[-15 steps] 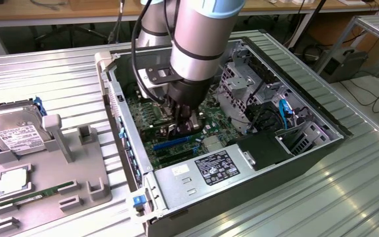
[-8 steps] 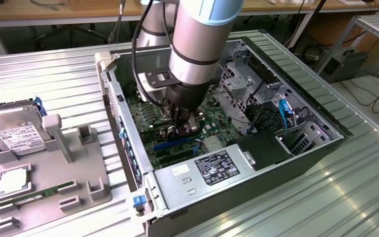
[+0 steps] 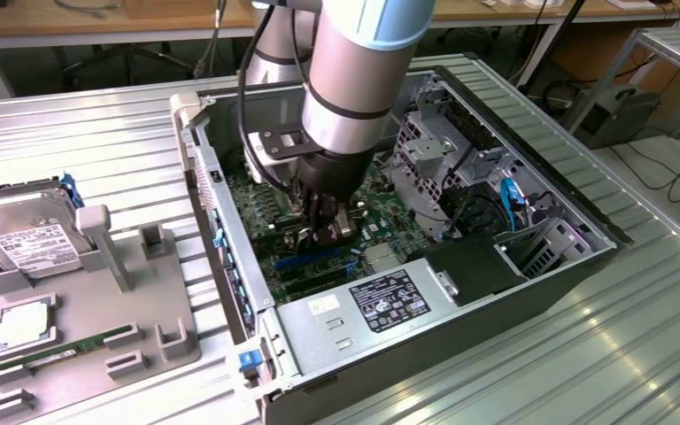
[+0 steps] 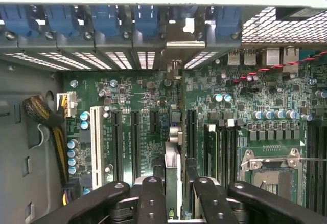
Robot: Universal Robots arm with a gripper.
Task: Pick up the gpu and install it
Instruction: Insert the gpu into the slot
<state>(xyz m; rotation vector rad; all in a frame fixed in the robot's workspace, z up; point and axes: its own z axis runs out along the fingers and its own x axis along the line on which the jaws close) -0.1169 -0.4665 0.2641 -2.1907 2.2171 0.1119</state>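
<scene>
Thin dark gpu card (image 4: 172, 155) held edge-on, pinched between black gripper (image 4: 173, 188) fingers, lowered inside open grey computer case (image 3: 576, 266) over green motherboard (image 4: 255, 96) slots. Pickup judged done; seating not confirmed.

A ribbed silver metal desk (image 3: 104, 133) is carrying an open black computer tower case (image 3: 459, 345) lying on its side, and, just beside it toward the exterior view's left, a flat grey plastic parts holder (image 3: 116, 301) is sitting.

Bright even light, glare on table (image 3: 623, 354)
</scene>
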